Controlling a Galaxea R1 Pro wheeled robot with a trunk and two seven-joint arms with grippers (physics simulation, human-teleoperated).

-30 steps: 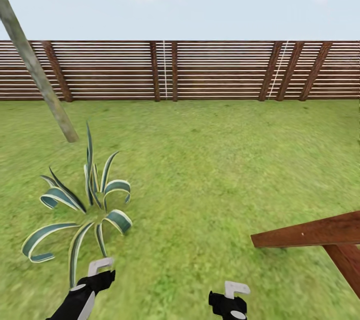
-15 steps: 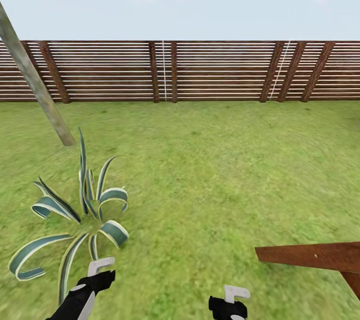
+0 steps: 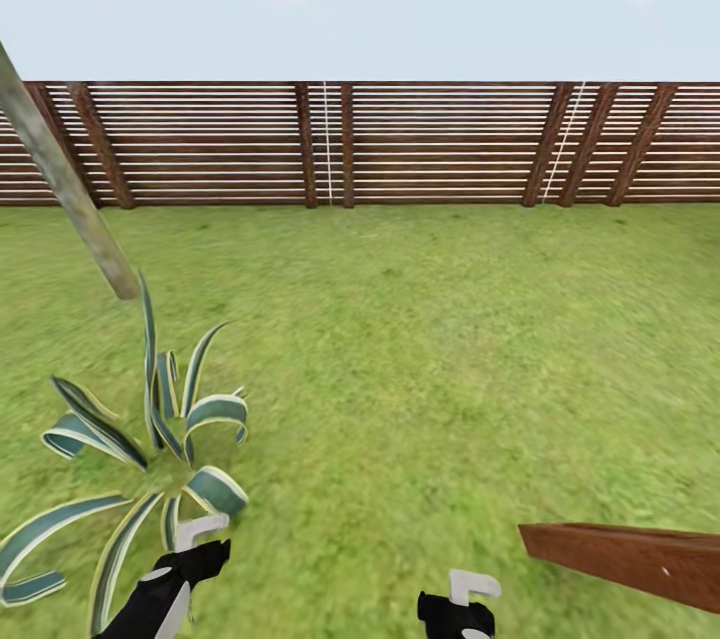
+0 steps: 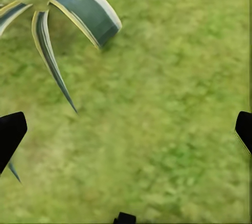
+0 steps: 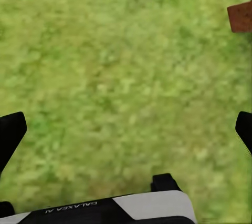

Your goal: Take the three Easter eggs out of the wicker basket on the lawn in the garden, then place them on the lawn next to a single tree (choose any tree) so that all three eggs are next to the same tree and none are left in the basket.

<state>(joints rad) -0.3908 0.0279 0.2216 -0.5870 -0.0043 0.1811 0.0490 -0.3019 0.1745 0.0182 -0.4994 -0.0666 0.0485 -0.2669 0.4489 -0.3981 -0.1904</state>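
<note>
Open lawn (image 3: 430, 369) ahead, backed by a dark slatted fence (image 3: 400, 144).

Pale leaning tree (image 3: 60, 179) trunk far left, above a striped agave (image 3: 150, 439). Left hand (image 3: 200, 534) low beside the agave, right hand (image 3: 470, 591) near a brown beam (image 3: 630, 554); both spread wide over bare grass, holding nothing. No eggs or basket anywhere in sight.

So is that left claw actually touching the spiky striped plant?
Apart. In the left wrist view, bare lawn fills the space between the open fingers, and the striped plant has its leaves beyond them. The head view shows the left gripper beside the leaves.
</note>
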